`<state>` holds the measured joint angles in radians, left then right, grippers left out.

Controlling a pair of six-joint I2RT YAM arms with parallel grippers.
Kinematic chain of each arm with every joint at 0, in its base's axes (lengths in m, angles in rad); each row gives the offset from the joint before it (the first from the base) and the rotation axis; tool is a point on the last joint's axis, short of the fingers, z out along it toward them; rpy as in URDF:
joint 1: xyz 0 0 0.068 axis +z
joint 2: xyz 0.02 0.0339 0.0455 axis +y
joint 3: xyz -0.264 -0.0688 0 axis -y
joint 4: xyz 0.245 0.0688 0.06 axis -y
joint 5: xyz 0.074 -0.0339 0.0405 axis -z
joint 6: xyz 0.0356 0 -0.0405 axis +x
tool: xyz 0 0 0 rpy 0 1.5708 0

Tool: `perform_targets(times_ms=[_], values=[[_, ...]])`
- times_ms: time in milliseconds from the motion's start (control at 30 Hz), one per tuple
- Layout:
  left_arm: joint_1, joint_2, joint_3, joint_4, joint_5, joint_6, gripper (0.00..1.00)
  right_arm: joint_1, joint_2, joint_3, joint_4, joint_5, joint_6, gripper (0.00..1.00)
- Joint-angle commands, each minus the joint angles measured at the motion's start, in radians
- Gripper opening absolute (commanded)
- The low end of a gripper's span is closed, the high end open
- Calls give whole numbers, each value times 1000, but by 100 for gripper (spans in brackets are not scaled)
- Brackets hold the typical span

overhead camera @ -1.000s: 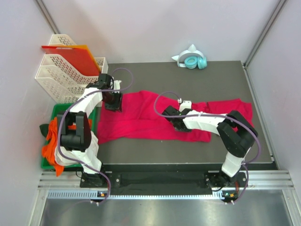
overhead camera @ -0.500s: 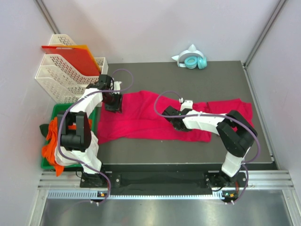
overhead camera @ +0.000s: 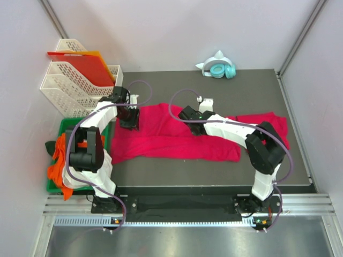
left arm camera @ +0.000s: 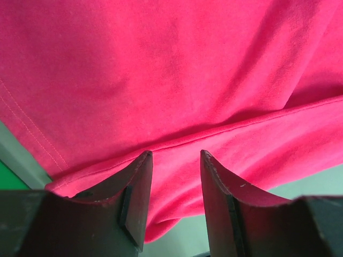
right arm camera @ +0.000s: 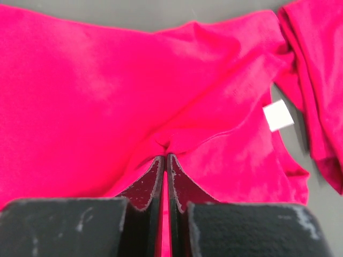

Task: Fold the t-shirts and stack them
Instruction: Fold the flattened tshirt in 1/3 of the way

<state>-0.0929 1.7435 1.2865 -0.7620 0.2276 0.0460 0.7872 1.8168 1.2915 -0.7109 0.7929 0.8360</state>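
T-shirt (overhead camera: 155, 136) lies rumpled on the dark desk (overhead camera: 161, 88), long side running left-right. Everything below is placed relative to the shirt.

- Right tool (overhead camera: 188, 114): over the middle of the shirt. Wrist view shows the tool (right arm camera: 165, 158) fully closed, with a small pucker of crimson cloth nipped at the tips.
- White neck label (right arm camera: 278, 115): on the shirt, just right of that pinch.
- Left tool (overhead camera: 129, 119): at the shirt's left end. Fingers (left arm camera: 136, 198) stand roughly half apart, straddling a hem fold. Can't tell if they touch the cloth. No grip visible.
- Teal headphones (overhead camera: 217, 69): beyond the shirt's far edge, well apart.
- White mesh trays (overhead camera: 69, 88): off the far-left corner, with a red-orange sheet (overhead camera: 80, 64) on top.
- Green bin (overhead camera: 64, 128): off the left end, holding orange cloth (overhead camera: 56, 166).
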Motion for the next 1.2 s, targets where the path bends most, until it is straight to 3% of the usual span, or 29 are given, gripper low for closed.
perform_targets(times_ms=[0,433,767,867,900,1033,1167], values=[[2,-22,-15,18,12,-11,46,-22,87,103,22,17,-86,0],[2,-1,-19,26,-1,-1,46,-65,279,317,60,-26,-190,0],[2,16,-30,33,-4,-5,46,-71,357,373,126,-124,-258,2],[2,13,-29,33,1,5,47,-78,330,364,105,-87,-215,35],[2,7,-27,33,3,8,48,-82,310,344,106,-74,-206,51],[2,-12,-19,36,27,15,51,-97,155,290,105,-17,-173,70],[2,-27,-19,59,49,5,52,-166,41,204,139,-96,-132,72]])
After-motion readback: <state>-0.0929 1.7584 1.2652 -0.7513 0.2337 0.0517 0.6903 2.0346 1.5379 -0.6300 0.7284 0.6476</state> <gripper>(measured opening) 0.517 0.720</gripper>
